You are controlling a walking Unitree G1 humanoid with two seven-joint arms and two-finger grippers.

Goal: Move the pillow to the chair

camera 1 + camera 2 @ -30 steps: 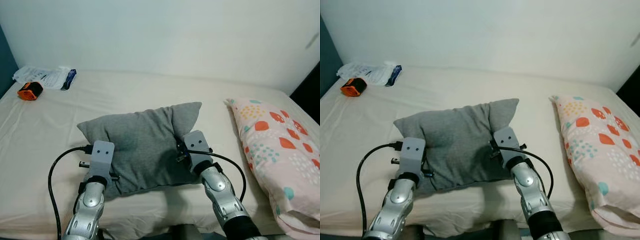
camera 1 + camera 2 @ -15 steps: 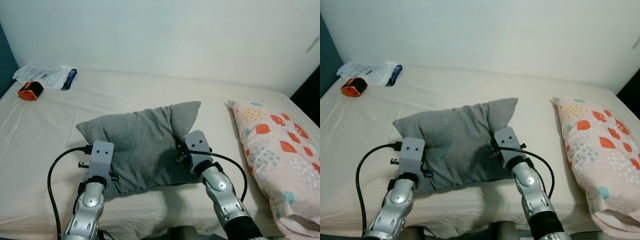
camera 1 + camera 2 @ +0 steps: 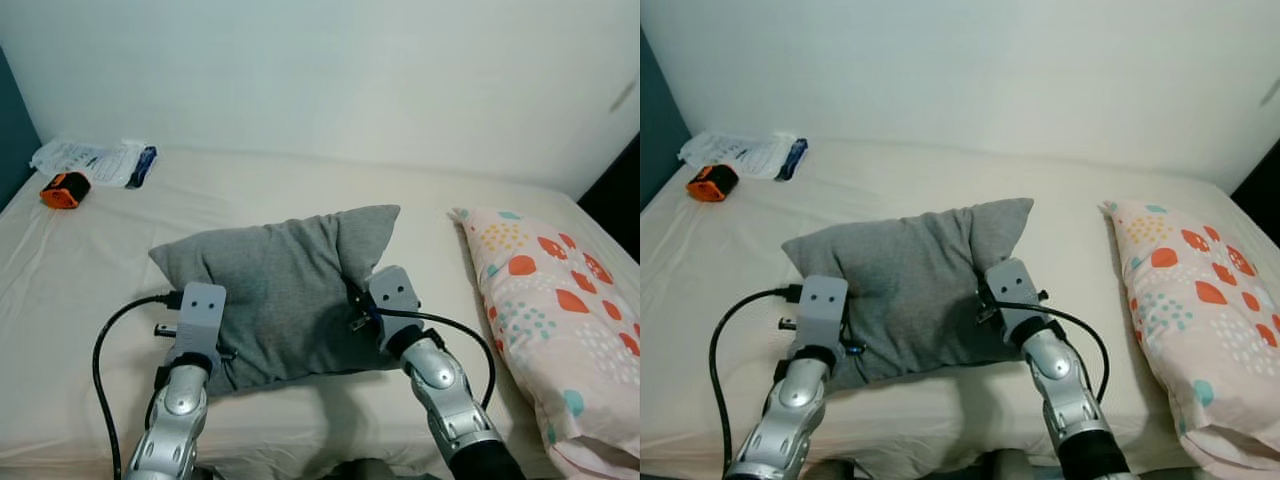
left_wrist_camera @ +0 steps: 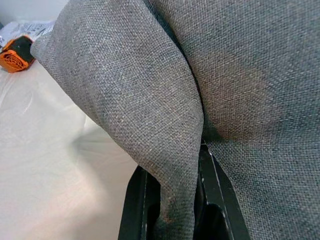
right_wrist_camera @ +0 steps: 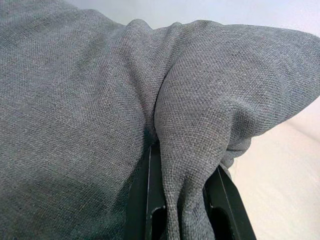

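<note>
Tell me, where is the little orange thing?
In the head views, the orange thing sits on the bed at the far left corner, beside a white plastic packet and far from the grey pillow.

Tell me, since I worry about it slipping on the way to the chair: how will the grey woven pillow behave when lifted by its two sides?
The grey woven pillow will probably sag in the middle: the fabric already bunches into folds at the left claw and right claw. It looks light, puffed rather than dense. The coarse weave should resist slipping.
</note>
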